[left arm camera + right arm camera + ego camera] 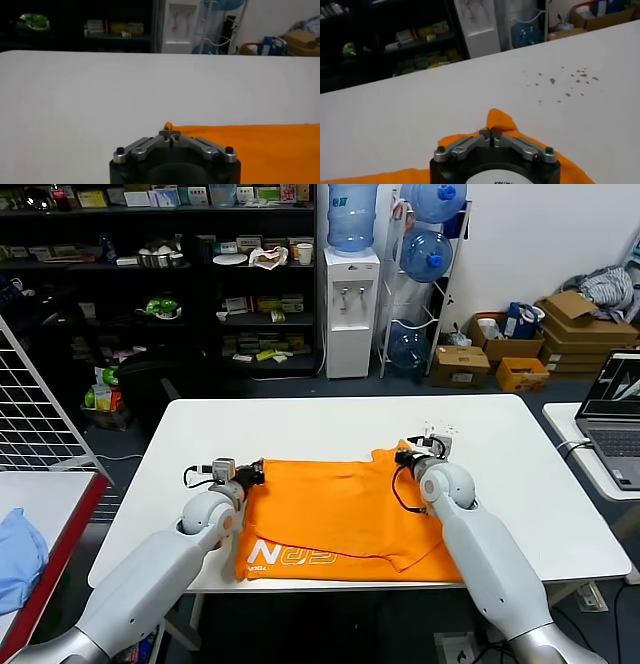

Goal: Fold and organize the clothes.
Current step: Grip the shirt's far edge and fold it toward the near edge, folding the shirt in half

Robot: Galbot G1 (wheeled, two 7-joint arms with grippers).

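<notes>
room: blue cloth (18,556) on side table, dark shelves, water dispenser (351,312) | left gripper (254,473) pinched on T-shirt's far-left corner | T-shirt (340,519) soft orange, flat on smooth white table (330,419), white lettering near edge | right gripper (424,447) pinched on far-right corner | laptop (615,409)

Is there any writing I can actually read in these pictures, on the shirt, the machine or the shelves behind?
Orange T-shirt: white lettering near the front hem, seen upside down; too unclear to read with certainty.
Right tool: black print on its white round label, cut off by the picture edge, unreadable.
Shelf boxes: labels too small.
Cardboard boxes: print too small.
Laptop: screen content unreadable.
</notes>
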